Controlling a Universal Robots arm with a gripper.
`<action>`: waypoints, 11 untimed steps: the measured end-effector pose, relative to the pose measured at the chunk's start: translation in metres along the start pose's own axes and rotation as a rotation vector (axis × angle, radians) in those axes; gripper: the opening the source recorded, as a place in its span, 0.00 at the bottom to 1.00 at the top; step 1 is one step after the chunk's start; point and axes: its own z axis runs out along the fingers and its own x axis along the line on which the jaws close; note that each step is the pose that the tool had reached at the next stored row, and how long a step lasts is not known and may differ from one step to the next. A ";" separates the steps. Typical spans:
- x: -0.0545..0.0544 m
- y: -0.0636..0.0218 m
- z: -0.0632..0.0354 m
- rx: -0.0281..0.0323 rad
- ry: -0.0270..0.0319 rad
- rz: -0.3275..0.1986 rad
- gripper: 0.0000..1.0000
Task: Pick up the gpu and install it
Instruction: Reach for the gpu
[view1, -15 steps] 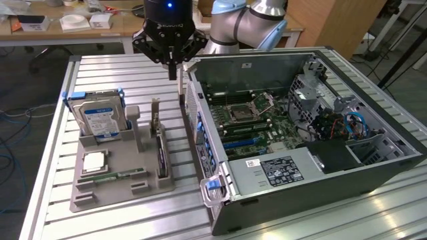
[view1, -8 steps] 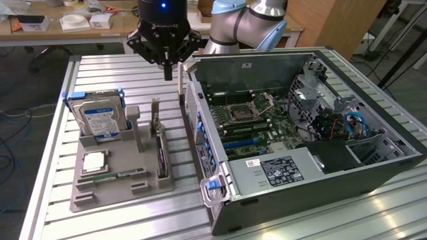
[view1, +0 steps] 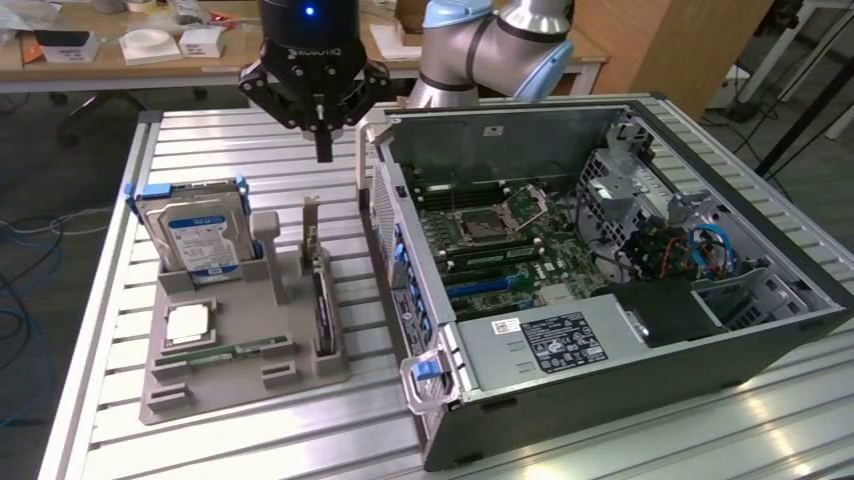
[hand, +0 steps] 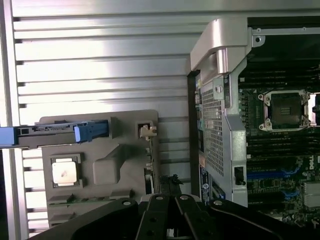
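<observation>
Gripper jaws closed, empty, hovering above gray holder tray. Gpu stands on edge in the tray slot nearest the computer case. Judged light, stiff, fragile: grip along top edge, clear of components

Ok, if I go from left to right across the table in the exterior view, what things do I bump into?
First the hard drive, then the gpu standing on its edge, then the open computer case.

Robotiq on claw, power-supply label unreadable
</observation>
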 end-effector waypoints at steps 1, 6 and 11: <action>0.002 -0.0001 0.0000 0.0000 0.0001 0.000 0.11; 0.009 -0.0007 0.0000 0.0000 0.0001 0.000 0.11; 0.016 -0.0012 0.0001 0.0000 0.0000 0.000 0.11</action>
